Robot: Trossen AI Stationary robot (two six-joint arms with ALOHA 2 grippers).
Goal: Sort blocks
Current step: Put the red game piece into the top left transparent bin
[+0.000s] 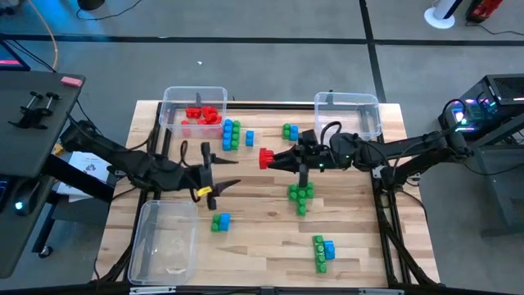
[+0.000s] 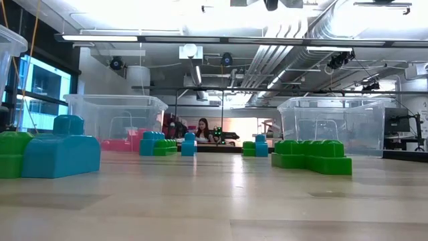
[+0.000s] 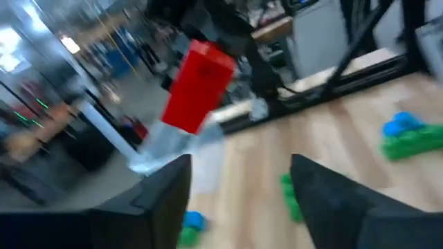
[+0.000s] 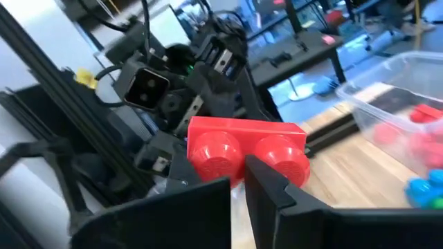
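From above, the right hand [image 1: 274,159] holds a red block [image 1: 266,157] over the middle of the counter [image 1: 352,238], clamped shut on it. The left hand [image 1: 229,175] faces it just beside, its two fingers spread apart with nothing between them. More red blocks [image 1: 201,115] lie in the clear bin [image 1: 173,97] at the far left corner. A second bin [image 1: 370,115] stands at the far right, a third bin [image 1: 155,246] at the near left. Green and blue blocks [image 1: 301,195] lie scattered on the wood.

At counter height, neither hand shows; a blue and green cluster [image 2: 47,155] sits close on the left, a green cluster [image 2: 313,156] on the right.

The left wrist view shows the red block [image 3: 198,86] tilted, beyond its own parted fingers [image 3: 339,200].

The right wrist view shows the red block [image 4: 246,149] gripped from below, its long axis lying crosswise to the fingers, two round studs facing the camera.
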